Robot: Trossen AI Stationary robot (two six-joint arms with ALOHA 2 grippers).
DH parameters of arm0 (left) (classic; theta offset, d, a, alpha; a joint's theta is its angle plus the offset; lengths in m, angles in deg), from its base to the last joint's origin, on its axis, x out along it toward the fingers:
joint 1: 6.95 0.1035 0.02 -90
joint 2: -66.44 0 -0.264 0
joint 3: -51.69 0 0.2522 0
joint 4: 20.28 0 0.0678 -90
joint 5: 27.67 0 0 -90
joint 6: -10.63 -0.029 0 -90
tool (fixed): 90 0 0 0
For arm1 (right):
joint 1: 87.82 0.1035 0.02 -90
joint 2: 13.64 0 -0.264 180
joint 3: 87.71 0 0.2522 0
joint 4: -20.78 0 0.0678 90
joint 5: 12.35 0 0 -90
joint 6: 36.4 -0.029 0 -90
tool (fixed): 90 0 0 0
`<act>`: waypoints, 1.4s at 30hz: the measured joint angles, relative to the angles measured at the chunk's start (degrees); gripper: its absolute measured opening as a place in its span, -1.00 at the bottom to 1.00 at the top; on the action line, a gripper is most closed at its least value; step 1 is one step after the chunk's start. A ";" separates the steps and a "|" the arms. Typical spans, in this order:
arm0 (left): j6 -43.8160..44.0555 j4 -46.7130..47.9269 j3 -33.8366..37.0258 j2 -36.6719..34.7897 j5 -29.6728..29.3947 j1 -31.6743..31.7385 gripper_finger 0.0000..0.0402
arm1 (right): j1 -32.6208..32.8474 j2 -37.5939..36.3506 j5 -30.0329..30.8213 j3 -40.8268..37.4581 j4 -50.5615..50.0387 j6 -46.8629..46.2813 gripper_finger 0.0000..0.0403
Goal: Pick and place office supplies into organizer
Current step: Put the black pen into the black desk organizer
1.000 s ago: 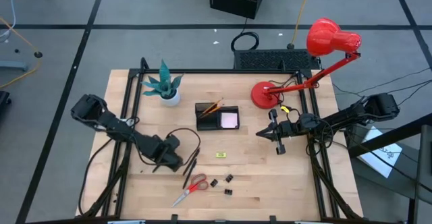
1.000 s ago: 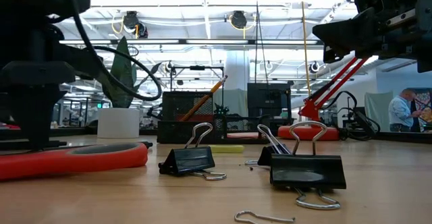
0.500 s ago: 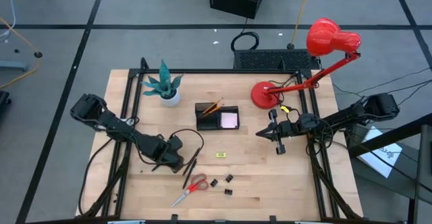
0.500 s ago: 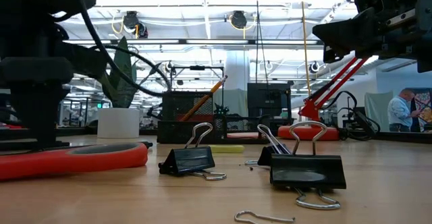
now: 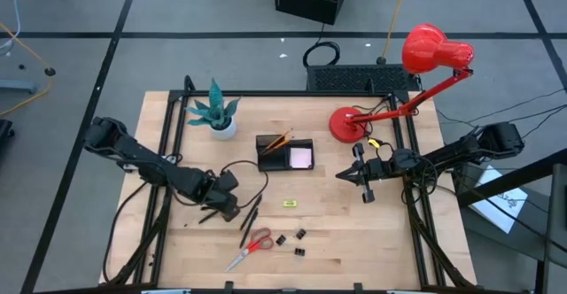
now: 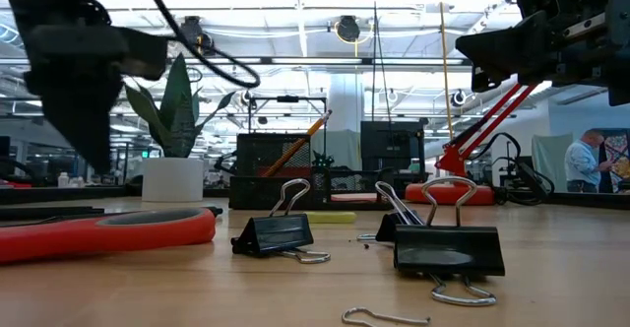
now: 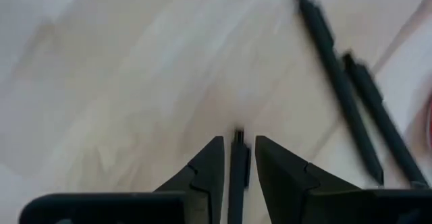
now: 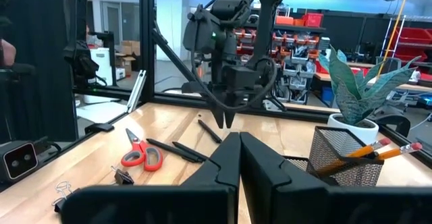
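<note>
Left gripper [image 7: 235,158] narrowly parted, empty, above black pen [image 7: 237,177] (on table)

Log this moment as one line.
left gripper: narrowly parted, empty, above black pen | right gripper: shut, waiting | organizer: pencils, sticky notes

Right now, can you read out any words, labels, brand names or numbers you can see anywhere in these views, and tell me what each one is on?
None: no text can be read in any view.
Small yellow piece on the table: any print on it is too small to tell.
Pink sticky-note pad in the organizer: looks blank.
Shelves and bins in the room behind, right wrist view: any labels there are too small to read.
</note>
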 joint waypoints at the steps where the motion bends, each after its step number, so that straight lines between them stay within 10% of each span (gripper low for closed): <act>1: 0.28 0.83 0.00 0.04 1.17 0.00 -0.54 | -0.02 0.00 0.00 0.02 -0.04 0.00 -0.98; 19: -5.96 1.88 -0.04 7.57 9.70 -0.04 0.04 | 0.00 0.00 -0.02 0.00 -0.02 -0.02 -0.98; 42: -13.85 -0.34 -0.33 10.01 3.88 0.08 -0.93 | 0.00 -0.02 -0.02 0.00 0.00 -0.02 -0.98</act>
